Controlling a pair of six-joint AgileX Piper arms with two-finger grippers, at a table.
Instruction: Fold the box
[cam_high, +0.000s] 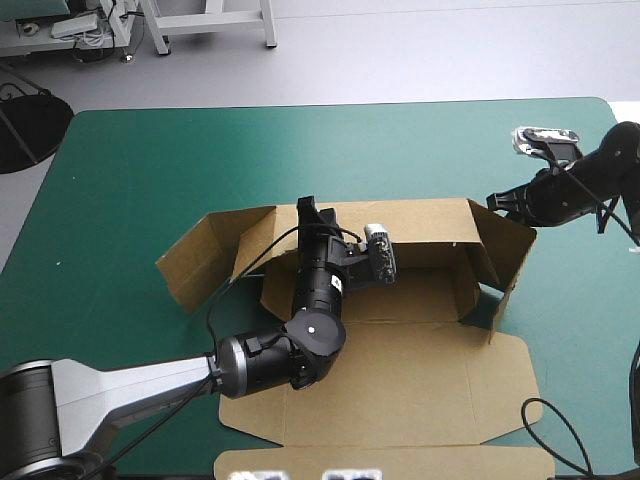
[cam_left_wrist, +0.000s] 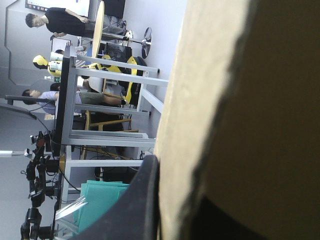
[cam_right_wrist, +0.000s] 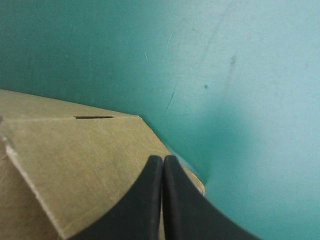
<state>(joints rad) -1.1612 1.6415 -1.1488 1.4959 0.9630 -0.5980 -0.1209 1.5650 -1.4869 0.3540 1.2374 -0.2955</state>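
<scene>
The brown box (cam_high: 430, 340) lies mid-table with its back wall (cam_high: 425, 222) and right wall (cam_high: 512, 250) raised and its lid flat toward the front. Its left flap (cam_high: 198, 262) splays outward. My left gripper (cam_high: 308, 208) is at the back wall's top edge near its left end. In the left wrist view one black finger (cam_left_wrist: 142, 200) presses against the board (cam_left_wrist: 240, 100), and the other finger is hidden behind it. My right gripper (cam_high: 496, 202) is at the right wall's upper back corner. There its fingers (cam_right_wrist: 163, 159) meet in a pointed arch against the board's outer face (cam_right_wrist: 75, 160).
Teal-green cover (cam_high: 200, 160) stretches behind and to the left of the box, and a narrower strip (cam_high: 590, 330) runs along its right. The lid's front edge (cam_high: 400, 458) lies close to the table's front edge.
</scene>
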